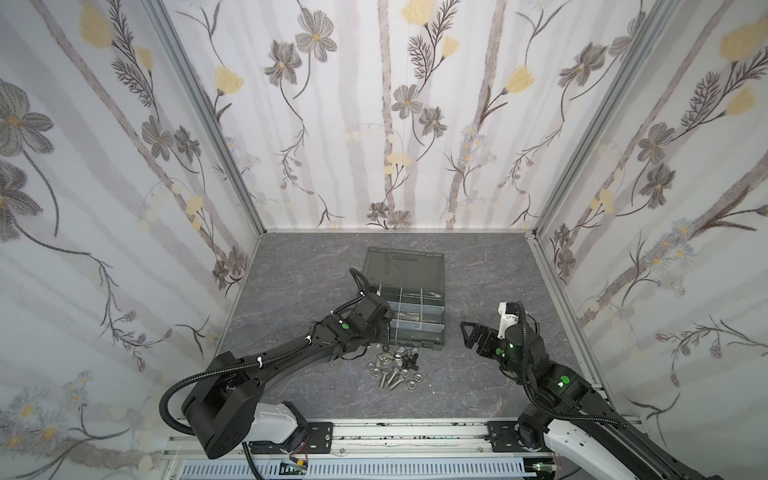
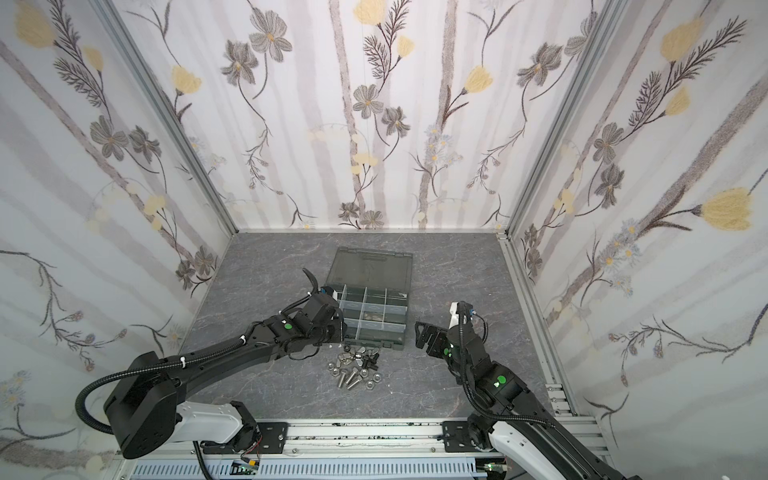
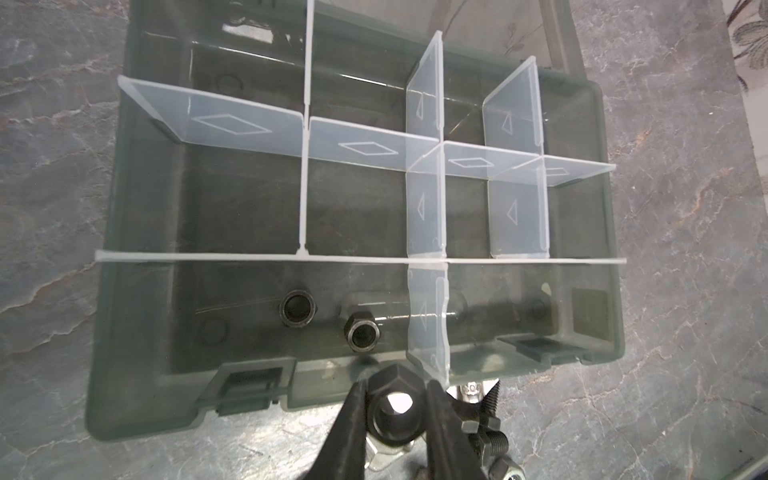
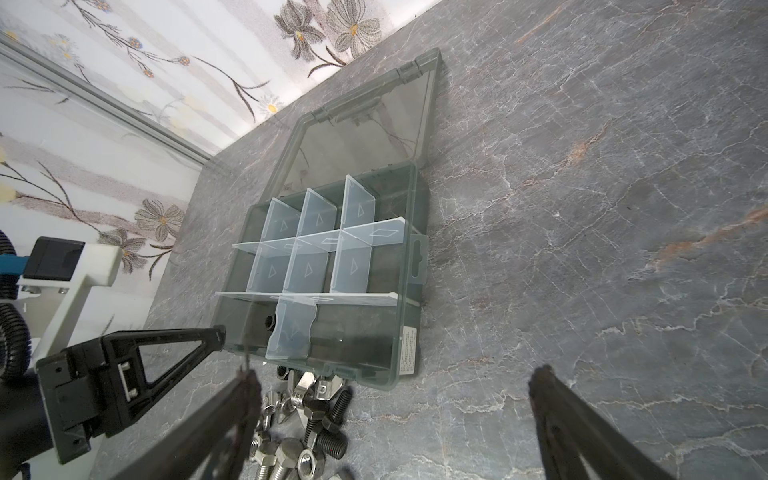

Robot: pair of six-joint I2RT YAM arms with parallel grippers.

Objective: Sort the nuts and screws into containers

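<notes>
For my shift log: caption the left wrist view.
Left tool grips a black nut beside the case front; two nuts inside.

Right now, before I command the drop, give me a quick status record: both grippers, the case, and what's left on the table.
left gripper: shut on a black nut, at the organiser case front wall
right gripper: open, empty, beside the case
lid: open, lying flat behind the case
in case: two black nuts in one front compartment
loose pile: silver screws, hex and wing nuts, on the table in front of the case
</notes>
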